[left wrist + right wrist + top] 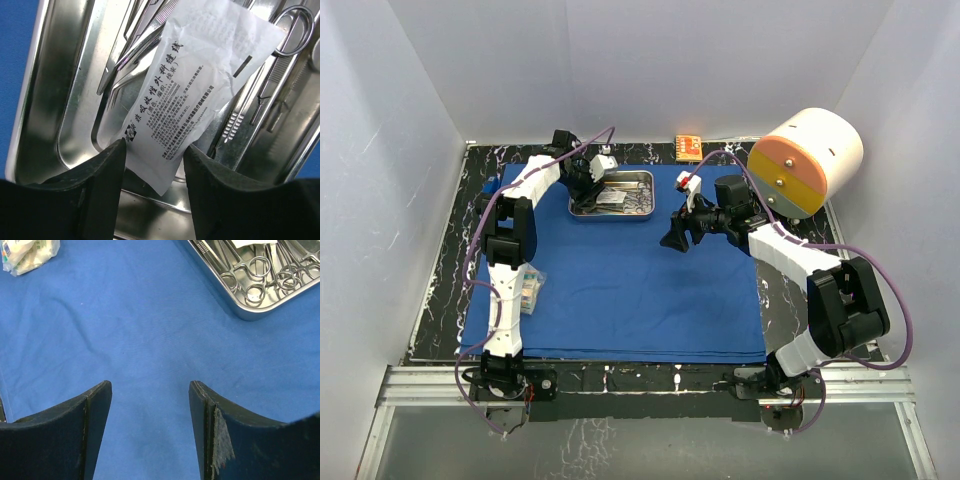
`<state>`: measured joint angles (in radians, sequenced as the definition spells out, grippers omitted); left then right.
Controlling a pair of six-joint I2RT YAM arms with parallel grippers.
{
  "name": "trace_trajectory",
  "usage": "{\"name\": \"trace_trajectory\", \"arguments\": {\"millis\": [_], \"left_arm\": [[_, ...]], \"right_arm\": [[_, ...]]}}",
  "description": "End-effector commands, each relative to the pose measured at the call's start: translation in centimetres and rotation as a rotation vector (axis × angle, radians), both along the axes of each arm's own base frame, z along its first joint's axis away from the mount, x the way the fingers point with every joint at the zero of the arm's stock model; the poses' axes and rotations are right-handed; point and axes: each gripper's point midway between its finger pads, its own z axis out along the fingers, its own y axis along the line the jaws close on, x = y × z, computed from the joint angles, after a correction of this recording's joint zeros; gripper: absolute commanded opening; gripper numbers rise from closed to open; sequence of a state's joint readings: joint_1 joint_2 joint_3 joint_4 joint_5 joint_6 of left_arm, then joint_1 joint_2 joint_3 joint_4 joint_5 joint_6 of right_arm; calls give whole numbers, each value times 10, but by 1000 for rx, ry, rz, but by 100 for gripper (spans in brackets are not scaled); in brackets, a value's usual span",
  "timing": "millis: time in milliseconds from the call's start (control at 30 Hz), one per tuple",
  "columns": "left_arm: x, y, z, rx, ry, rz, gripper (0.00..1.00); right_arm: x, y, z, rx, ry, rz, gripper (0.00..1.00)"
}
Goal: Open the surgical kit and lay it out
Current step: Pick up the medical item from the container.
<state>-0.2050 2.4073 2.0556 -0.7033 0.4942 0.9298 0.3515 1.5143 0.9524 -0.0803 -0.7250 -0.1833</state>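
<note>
Wrap point(620, 290) open, one packet point(527, 290) by the tabletop's left edge; tray point(575, 209) unemptied. My left gripper point(155, 147) straddles its white packet point(190, 85), grip unclear; right gripper point(150, 385) released.

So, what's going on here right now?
The cloth is spread flat, the tray on its far side with instruments inside. The left gripper is in the tray, fingers either side of the white packet, not clearly pinching it. The right gripper hovers open over bare cloth, holding nothing. A clear packet lies at the cloth's left.
</note>
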Motion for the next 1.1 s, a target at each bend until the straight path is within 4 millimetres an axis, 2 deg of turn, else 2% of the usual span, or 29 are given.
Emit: {"name": "trace_trajectory", "arguments": {"millis": [0, 300, 700, 967, 1067], "left_arm": [[3, -8, 19, -49, -13, 10, 46], [5, -13, 41, -90, -44, 20, 34], [4, -15, 62, -112, -65, 33, 27], [5, -18, 85, -156, -106, 76, 13], [6, -19, 88, -166, -118, 84, 8]], "right_arm": [[8, 2, 11, 13, -53, 10, 62], [9, 2, 9, 11, -45, 10, 62], [9, 4, 5, 10, -31, 18, 63], [10, 5, 5, 12, -22, 18, 63], [10, 4, 5, 12, -22, 17, 63]]}}
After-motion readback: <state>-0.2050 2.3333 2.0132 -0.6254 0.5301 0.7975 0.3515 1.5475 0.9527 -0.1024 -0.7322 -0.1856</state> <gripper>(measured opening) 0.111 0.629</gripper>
